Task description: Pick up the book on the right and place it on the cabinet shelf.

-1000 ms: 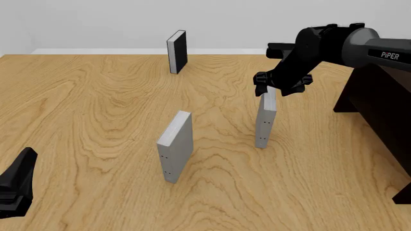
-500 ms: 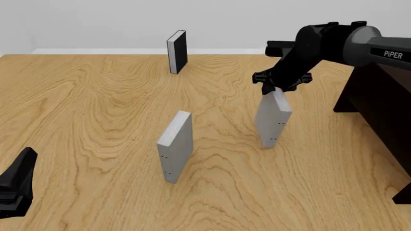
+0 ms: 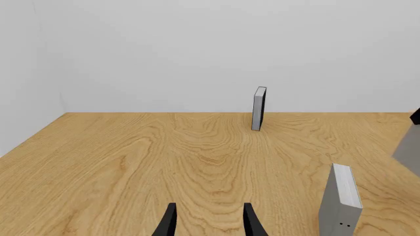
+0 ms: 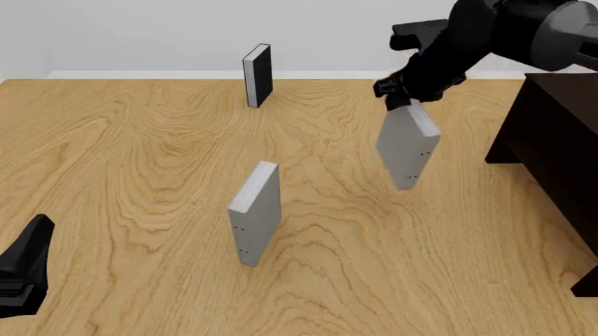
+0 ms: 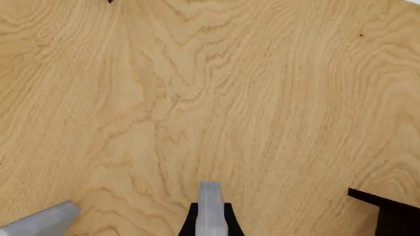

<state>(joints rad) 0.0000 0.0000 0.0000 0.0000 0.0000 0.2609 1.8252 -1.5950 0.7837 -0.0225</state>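
The slim pale grey book [image 4: 407,148] hangs tilted in the air above the table, held by its top edge in my right gripper [image 4: 400,100], which is shut on it. It shows edge-on between the fingers in the right wrist view [image 5: 210,209]. The dark cabinet [image 4: 556,150] stands at the right edge, and its corner shows in the right wrist view [image 5: 392,216]; its shelf is not visible. My left gripper [image 3: 208,221] is open and empty, low at the near left [image 4: 24,269].
A thicker grey book [image 4: 255,212] stands upright mid-table, also in the left wrist view [image 3: 341,200]. A black-covered book [image 4: 258,75] stands at the far edge, also in the left wrist view [image 3: 258,108]. The wooden table [image 4: 140,161] ends at the back wall.
My right gripper has lifted the slim grey book off the table, up and slightly right toward the cabinet, and the book has turned and tilted. The left arm has not moved.
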